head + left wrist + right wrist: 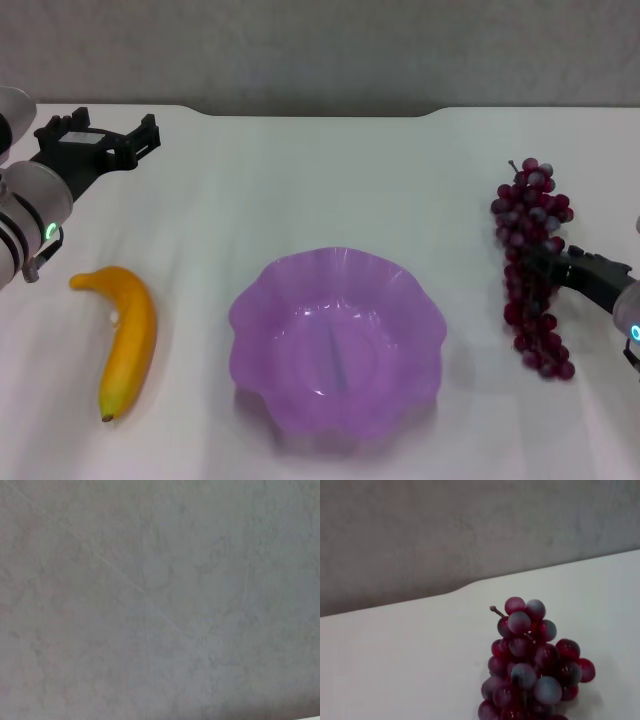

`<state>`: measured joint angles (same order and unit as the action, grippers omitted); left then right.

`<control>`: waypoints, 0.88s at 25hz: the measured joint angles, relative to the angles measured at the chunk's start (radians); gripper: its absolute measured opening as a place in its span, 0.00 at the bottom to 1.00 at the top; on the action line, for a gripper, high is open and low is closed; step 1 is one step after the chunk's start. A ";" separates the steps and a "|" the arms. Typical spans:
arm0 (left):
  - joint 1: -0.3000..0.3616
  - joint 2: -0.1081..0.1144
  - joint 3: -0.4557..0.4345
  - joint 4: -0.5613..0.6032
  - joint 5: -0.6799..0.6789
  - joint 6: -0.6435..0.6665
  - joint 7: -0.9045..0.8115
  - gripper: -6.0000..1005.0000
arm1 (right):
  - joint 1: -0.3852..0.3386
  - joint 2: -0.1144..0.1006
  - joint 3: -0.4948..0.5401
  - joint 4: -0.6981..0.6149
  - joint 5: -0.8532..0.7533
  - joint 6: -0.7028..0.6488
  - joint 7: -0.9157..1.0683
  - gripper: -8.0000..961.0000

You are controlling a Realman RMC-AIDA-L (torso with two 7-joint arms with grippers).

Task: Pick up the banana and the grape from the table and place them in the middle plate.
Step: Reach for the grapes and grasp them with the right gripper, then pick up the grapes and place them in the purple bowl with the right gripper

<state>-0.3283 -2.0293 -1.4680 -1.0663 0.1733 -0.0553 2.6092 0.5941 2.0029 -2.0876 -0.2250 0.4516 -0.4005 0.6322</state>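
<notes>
The banana [128,340] lies on the white table [330,180] at the left, dark tip towards me. The purple middle plate [250,300] sits empty at the centre front. The grape bunch [530,215] lies at the right, stem end far from me. My right gripper [548,264] reaches in from the right edge and sits at the middle of the bunch. The right wrist view shows the bunch's stem end [532,665]. My left gripper [100,135] is open and empty at the far left, beyond the banana. The left wrist view shows only grey surface.
The table's notched far edge [200,110] meets a grey wall [330,50], which also shows in the right wrist view [470,530]. Bare tabletop lies between the plate and each fruit.
</notes>
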 joint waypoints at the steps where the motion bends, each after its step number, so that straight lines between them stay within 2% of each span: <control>1: 0.000 0.000 0.000 0.000 0.000 0.000 0.000 0.84 | 0.000 0.000 0.000 0.000 -0.002 -0.007 0.000 0.59; 8: 0.000 0.000 0.000 -0.003 0.000 0.000 0.000 0.84 | -0.001 -0.001 -0.009 0.011 -0.007 -0.025 -0.014 0.50; 14: 0.000 0.000 0.000 -0.003 0.000 0.000 0.000 0.84 | -0.002 -0.001 -0.009 0.011 -0.007 -0.033 -0.025 0.40; 22: 0.000 0.000 0.000 -0.003 0.000 0.000 0.000 0.84 | -0.002 0.000 -0.009 0.010 -0.007 -0.034 -0.037 0.34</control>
<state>-0.3283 -2.0293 -1.4680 -1.0692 0.1733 -0.0552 2.6092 0.5921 2.0024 -2.0969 -0.2148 0.4448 -0.4342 0.5956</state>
